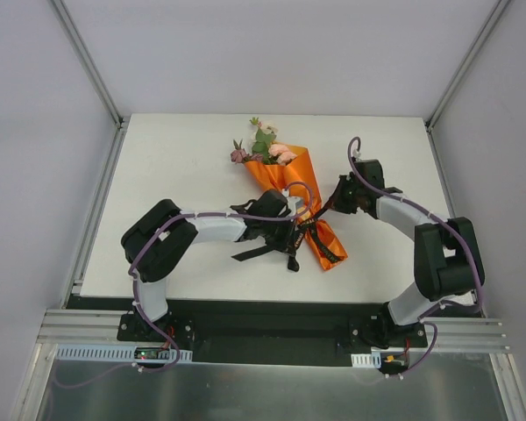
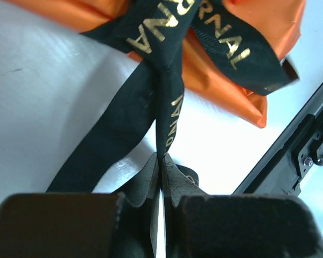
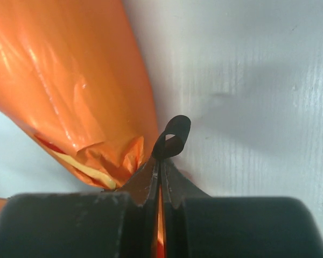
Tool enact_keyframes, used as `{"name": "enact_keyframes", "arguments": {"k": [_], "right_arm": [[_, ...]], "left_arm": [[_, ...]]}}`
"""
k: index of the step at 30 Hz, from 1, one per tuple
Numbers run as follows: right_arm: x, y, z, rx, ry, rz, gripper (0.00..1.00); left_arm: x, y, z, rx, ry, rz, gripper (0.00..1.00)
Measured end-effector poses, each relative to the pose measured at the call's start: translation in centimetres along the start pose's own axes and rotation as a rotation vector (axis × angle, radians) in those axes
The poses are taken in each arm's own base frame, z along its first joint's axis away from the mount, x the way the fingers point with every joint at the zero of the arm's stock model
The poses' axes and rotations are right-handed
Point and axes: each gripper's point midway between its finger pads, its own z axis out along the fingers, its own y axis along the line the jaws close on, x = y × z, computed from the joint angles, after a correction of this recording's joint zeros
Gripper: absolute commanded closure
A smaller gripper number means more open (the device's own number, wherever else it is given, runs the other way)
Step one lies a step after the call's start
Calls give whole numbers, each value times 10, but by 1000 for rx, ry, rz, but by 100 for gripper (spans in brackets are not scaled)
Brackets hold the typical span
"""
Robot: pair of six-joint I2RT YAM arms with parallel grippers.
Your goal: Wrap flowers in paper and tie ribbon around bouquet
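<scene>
Left end effector (image 2: 160,167) is clamped on the ribbon (image 2: 169,102); right end effector (image 3: 160,171) pinches another ribbon loop beside the bouquet (image 1: 291,186), frame centre.

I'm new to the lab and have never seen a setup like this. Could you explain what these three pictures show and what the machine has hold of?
These are two robot arms bolted at the near edge of a white table. The wide picture looks down from above and behind them; the two close-ups come from cameras on each wrist, looking past that arm's own fingers.

On the table lies the bouquet: orange paper wrapped as a cone, with pink blooms and green leaves at its far end. A black ribbon with gold lettering crosses the paper.

The left tool is shut on a strand of that ribbon. The right tool is shut too, pinching a small black loop, apparently ribbon, right beside the orange paper.
</scene>
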Motion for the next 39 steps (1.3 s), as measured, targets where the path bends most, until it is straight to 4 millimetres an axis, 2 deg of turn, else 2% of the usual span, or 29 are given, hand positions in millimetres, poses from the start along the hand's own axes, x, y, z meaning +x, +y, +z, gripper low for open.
{"name": "enact_keyframes", "arguments": {"k": [6,20,27,39], "right_arm": [[-5,-8,11,-5,28,37,99],[-10,-17,30,-40,92,128,99],[-7,-19,38,-41,120,181,99],[-14,-24,46,-36,98,306,100]], "left_arm": [[12,13,-3,-6,24,-47,100],[34,23,-22,16,16,-73,100],[36,37,-32,-11,-26,-113,100],[46,50,-46,-61,-114,-150,100]]}}
